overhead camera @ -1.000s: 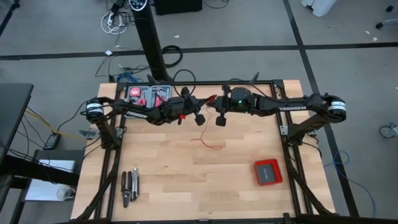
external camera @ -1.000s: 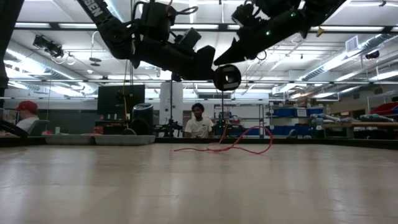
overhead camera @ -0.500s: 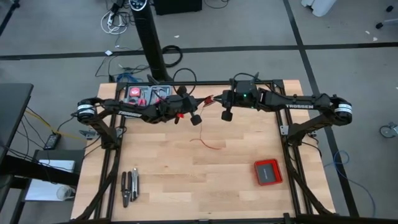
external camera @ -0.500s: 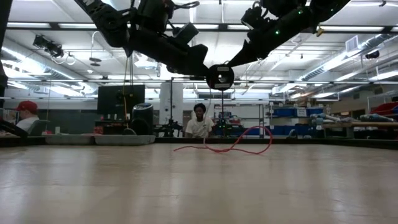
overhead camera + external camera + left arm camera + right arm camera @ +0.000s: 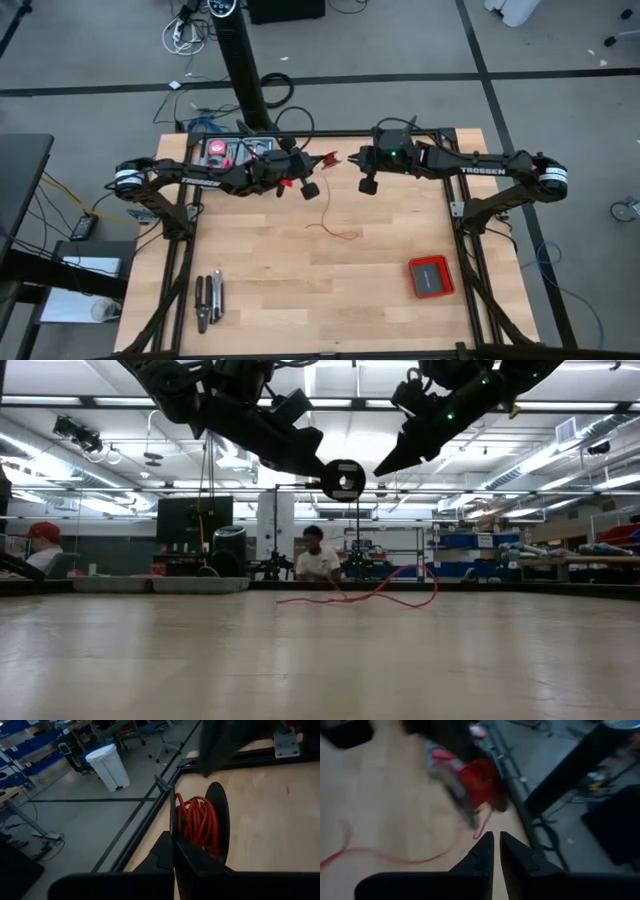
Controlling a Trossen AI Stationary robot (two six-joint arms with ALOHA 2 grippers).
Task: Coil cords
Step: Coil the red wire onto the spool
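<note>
left gripper (image 5: 300, 185) pinches the spool (image 5: 205, 827); right gripper (image 5: 496, 851), nearly closed and empty, should re-pinch the loose red wire (image 5: 335, 232) gently.

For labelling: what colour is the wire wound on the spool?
Red wire, clearest in the left wrist view.

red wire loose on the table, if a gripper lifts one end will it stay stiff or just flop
The red wire likely flops: it is very thin and lies in loose squiggles. It is probably light, so it should drag along the table rather than resist. Its arched loop in the low view hints it keeps some springy curl.
</note>
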